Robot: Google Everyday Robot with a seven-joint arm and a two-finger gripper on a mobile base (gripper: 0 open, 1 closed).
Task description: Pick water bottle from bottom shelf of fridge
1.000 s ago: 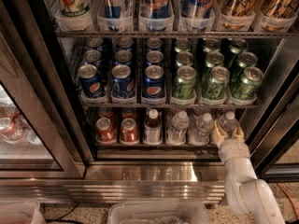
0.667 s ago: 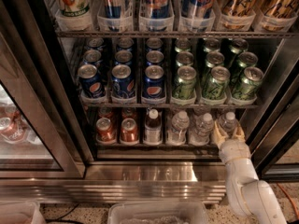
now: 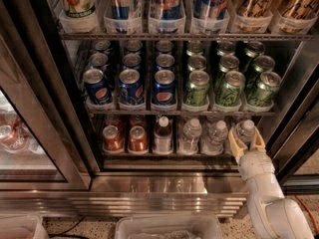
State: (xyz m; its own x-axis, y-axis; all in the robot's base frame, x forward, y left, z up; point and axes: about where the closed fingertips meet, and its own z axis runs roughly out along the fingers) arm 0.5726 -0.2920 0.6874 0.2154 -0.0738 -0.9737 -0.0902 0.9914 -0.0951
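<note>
The water bottle (image 3: 245, 129), clear with a white cap, stands in the rightmost lane of the bottom shelf (image 3: 169, 156) of the fridge (image 3: 64, 108). My gripper (image 3: 246, 142) reaches up from the lower right on a white arm. It is open, with its fingers (image 3: 234, 148) spread in a V on either side of that bottle's lower body. Two more clear bottles (image 3: 217, 133) stand just to its left.
A white-capped bottle with dark contents (image 3: 162, 134) and red-orange cans (image 3: 113, 137) fill the shelf's left lanes. Blue cans (image 3: 132, 86) and green cans (image 3: 229, 86) sit on the rack above. Below are the steel base (image 3: 149, 188) and a clear bin (image 3: 169, 228). The dark door frame (image 3: 294, 133) is close on the right.
</note>
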